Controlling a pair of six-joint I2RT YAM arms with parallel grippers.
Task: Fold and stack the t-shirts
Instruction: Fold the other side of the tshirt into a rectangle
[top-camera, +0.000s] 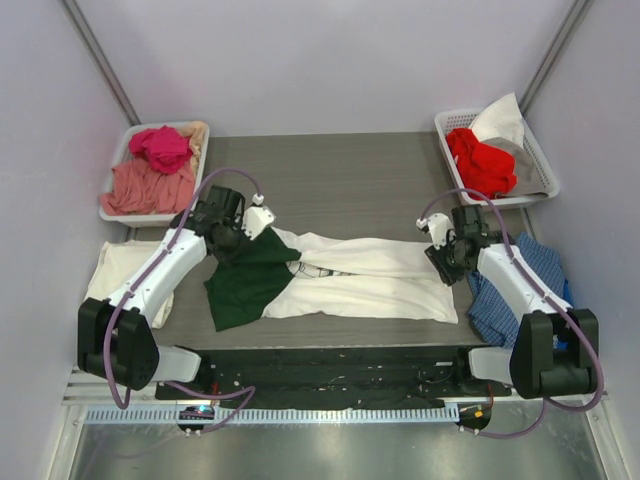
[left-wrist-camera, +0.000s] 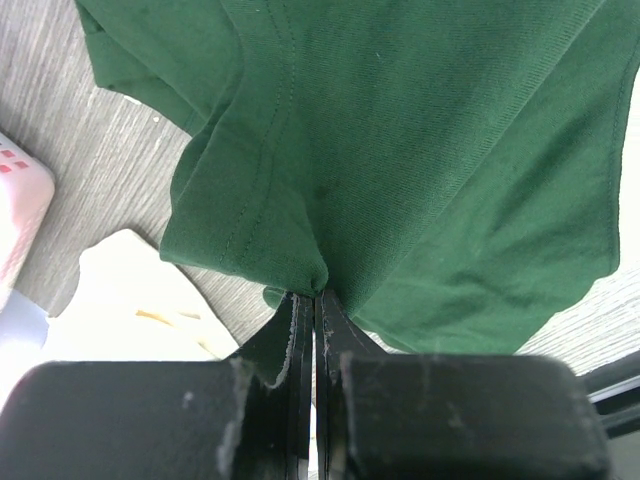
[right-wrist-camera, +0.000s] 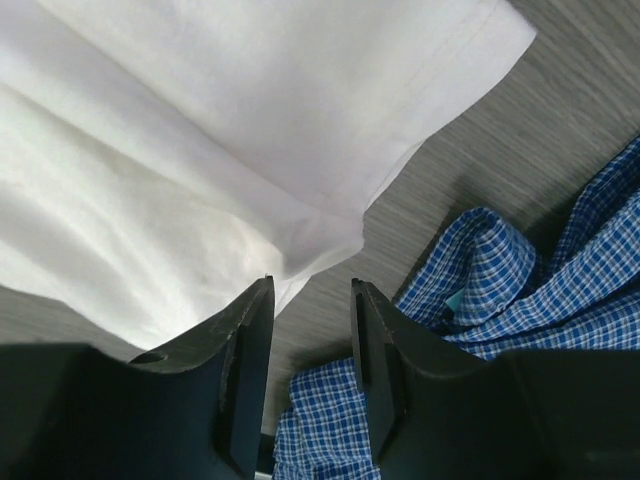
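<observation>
Left gripper (left-wrist-camera: 316, 295) jaws pressed together, pinching a fold of the green tee (left-wrist-camera: 420, 150); the green tee hangs from that pinch and drapes down onto the table (top-camera: 340, 180), its right edge overlapping the left end of the white tee (top-camera: 370, 285); white tee lies stretched crosswise over the table centre, loosely folded lengthwise, a trace of black print showing beside the green fabric; right gripper (right-wrist-camera: 310, 290) jaws spread apart with nothing between them, poised over the right end of the white tee, whose corner lies just ahead of the fingers; checked cloth (right-wrist-camera: 500, 270) lies bunched just right of that corner; cream tee (top-camera: 120, 270) lies flat at the left table edge, partly under the left arm; left basket (top-camera: 115, 170) holds pink and red garments; right basket (top-camera: 535, 150) holds red and white garments
</observation>
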